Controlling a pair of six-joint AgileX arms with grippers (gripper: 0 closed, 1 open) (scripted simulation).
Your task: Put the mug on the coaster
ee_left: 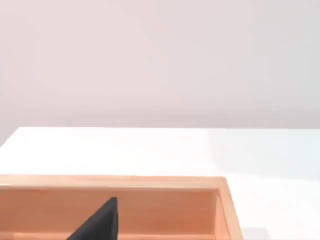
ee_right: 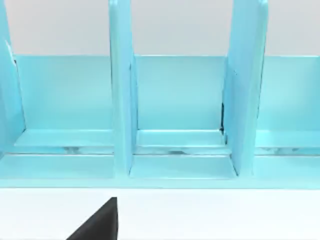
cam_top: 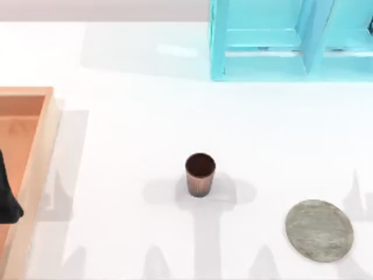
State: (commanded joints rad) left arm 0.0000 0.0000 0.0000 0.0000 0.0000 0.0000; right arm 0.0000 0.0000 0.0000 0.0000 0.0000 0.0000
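The mug (cam_top: 200, 174) stands upright near the middle of the white tabletop (cam_top: 145, 134), a small copper-brown cup with ribbed sides and a dark inside, with no handle to be seen. Nothing touches it. The coaster (cam_top: 319, 230), a flat round grey-green disc with a stone look, lies well apart from it, toward the right side and nearer the front edge. The mug is not yet on it.

Along the left side sits a shallow wooden tray (cam_top: 36, 169) with a pale orange rim and floor. A dark part of the left arm (cam_top: 8, 198) shows over this tray at the left edge of the top view. In the left wrist view the tray's far wall (ee_left: 110, 182) runs across, and a black tip of the left end effector (ee_left: 100, 222) pokes in low down; how far open it is I cannot tell.

At the back right stands a light blue rack (cam_top: 262, 46) with upright dividers. The right wrist view faces its compartments (ee_right: 180, 100) straight on, and a black tip of the right end effector (ee_right: 100, 222) shows at the lower edge; I cannot tell its opening either.
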